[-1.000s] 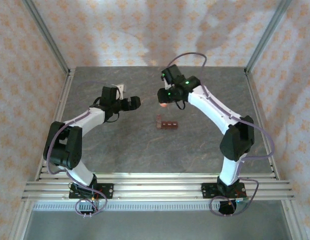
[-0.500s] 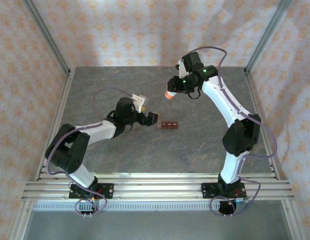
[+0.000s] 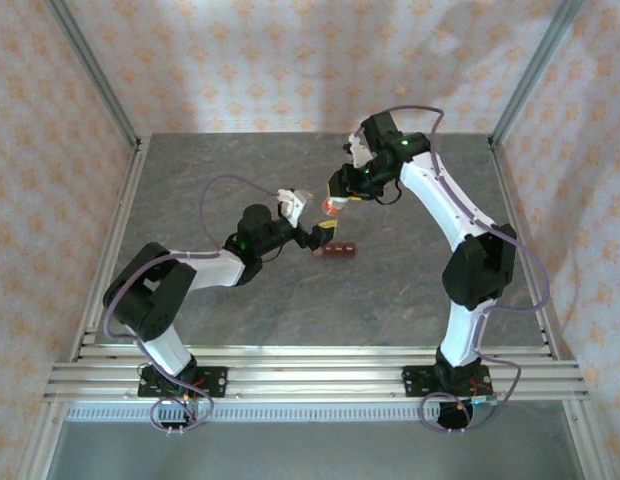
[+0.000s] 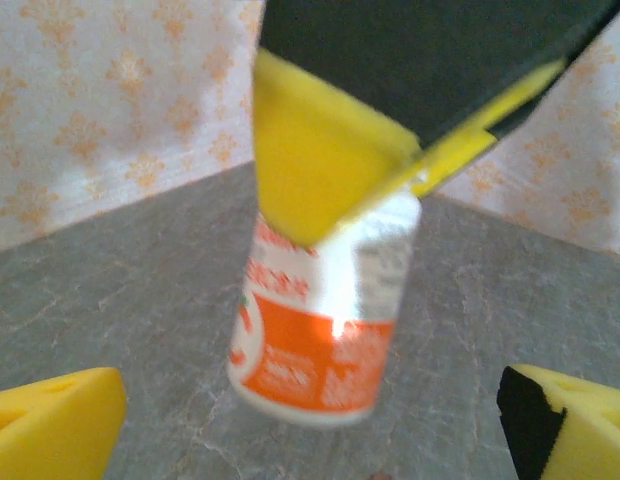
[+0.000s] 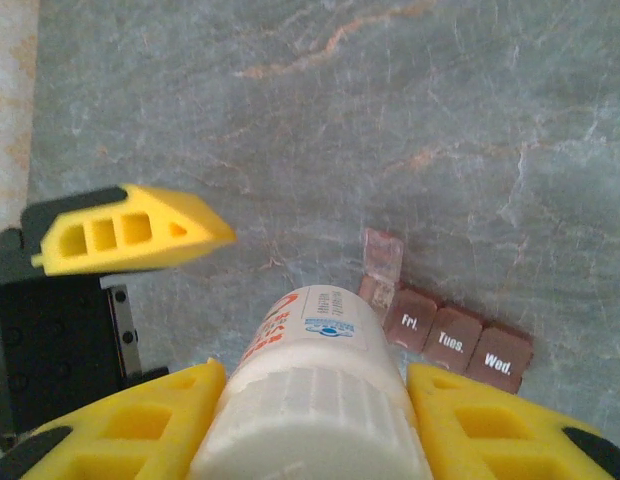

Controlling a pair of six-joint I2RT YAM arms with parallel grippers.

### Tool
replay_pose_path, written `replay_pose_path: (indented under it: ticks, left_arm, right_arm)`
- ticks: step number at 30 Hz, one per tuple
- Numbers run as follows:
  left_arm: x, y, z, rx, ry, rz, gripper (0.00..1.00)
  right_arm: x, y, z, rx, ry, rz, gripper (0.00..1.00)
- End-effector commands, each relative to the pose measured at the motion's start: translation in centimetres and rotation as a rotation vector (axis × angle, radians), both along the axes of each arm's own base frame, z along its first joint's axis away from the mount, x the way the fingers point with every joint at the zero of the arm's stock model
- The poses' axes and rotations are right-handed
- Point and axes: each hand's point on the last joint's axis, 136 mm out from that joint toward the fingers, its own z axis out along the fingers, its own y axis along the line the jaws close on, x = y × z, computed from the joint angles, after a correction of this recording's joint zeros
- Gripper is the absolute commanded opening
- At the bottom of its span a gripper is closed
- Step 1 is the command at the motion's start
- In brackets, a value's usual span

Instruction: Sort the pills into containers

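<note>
While the right gripper [image 5: 308, 400] clamps the orange bottle [image 5: 312, 335] at its white cap, the left gripper [image 3: 316, 218] hangs wide open just beside it, with the bottle dead ahead of its spread fingers [image 4: 52, 420]. Just beyond the right gripper, the containers [image 5: 452, 342] lie on the bench [image 5: 290, 120], with one end lid flipped up.

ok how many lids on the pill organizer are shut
3, in a row on the pill organizer: the Fri. lid, the Tues. lid and the Wed. lid. The fourth lid, at the end beside Fri., stands flipped up.
</note>
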Motion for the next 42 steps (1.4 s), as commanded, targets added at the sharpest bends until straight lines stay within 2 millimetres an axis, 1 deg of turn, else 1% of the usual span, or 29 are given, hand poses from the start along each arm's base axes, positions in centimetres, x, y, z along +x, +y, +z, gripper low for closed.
replay_pose_path:
  ticks: [1,6,10,20,27,28,30,40,42]
  left_arm:
    - [-0.2,-0.5,2.2,-0.051,-0.121,0.001,0.94]
    - [-0.3,-1.1,1.3,0.009,-0.115,-0.022,0.88]
    - [-0.3,-1.5,1.1,0.034,-0.107,-0.035,0.82]
    - [0.5,-2.0,2.1,0.007,-0.099,-0.039,0.73]
    - [0.5,-2.5,2.4,0.008,-0.097,-0.054,0.65]
    - [0.5,-2.6,1.8,0.021,-0.075,-0.057,0.63]
    - [0.5,-2.7,1.6,0.026,-0.064,-0.060,0.60]
    - [0.5,-3.0,0.9,0.037,-0.028,-0.077,0.47]
    - [0.5,-3.0,0.8,0.036,-0.025,-0.076,0.42]
  right_arm:
    - [-1.6,-0.1,2.5,0.040,-0.037,0.026,0.41]
    - [-2.3,-0.2,2.7,0.055,-0.034,0.032,0.41]
    - [-2.5,0.0,2.8,0.073,-0.029,0.032,0.41]
    - [-3.1,1.1,2.4,0.108,-0.005,0.048,0.41]
    - [-3.4,1.7,2.2,0.115,0.000,0.058,0.41]
    - [-3.4,1.8,2.2,0.115,0.002,0.059,0.41]
    - [-3.5,1.9,2.1,0.119,0.003,0.062,0.41]
    - [-3.6,2.1,2.3,0.123,-0.002,0.060,0.41]
    - [-3.6,2.1,2.4,0.124,-0.003,0.060,0.41]
